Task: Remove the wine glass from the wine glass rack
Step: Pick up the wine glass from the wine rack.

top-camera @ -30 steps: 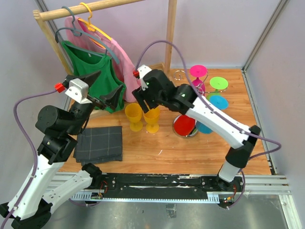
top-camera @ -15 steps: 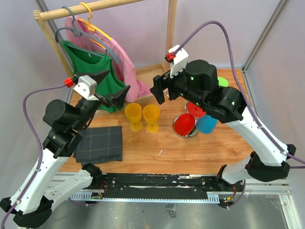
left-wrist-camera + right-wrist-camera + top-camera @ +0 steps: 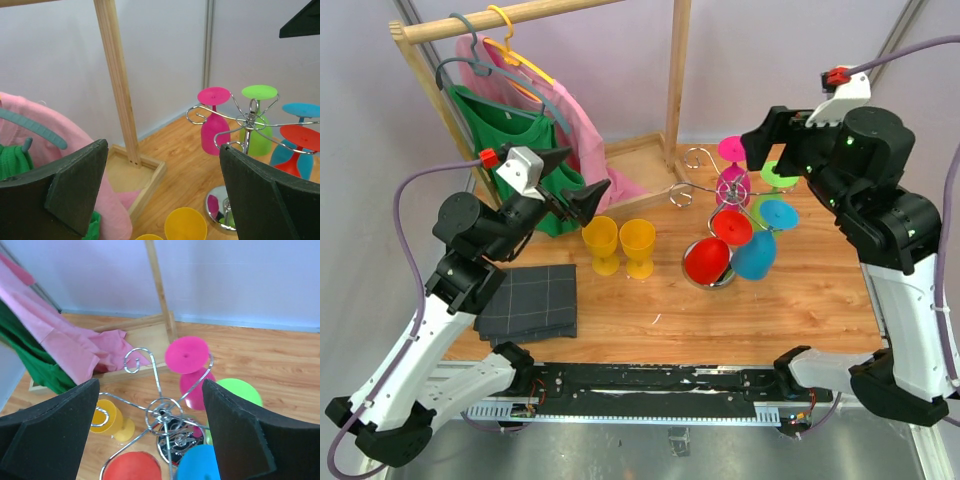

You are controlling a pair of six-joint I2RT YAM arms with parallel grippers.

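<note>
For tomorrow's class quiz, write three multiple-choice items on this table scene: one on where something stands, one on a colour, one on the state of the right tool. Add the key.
1. Where do the two yellow glasses stand?
A. Upright on the table, to the left of the wine glass rack
B. Hooked on the rack
C. In the wooden tray

2. Which colour of glass does not hang on the rack?
A. Pink
B. Yellow
C. Green

3. How is the right tool?
A. Shut on a glass
B. Shut on a hanger
C. Open, holding nothing

Key: 1 A, the top view shows both on the wood beside the rack's base. 2 B, the hooks carry pink, green, blue and red. 3 C, its fingers stand wide apart above the rack.
</note>
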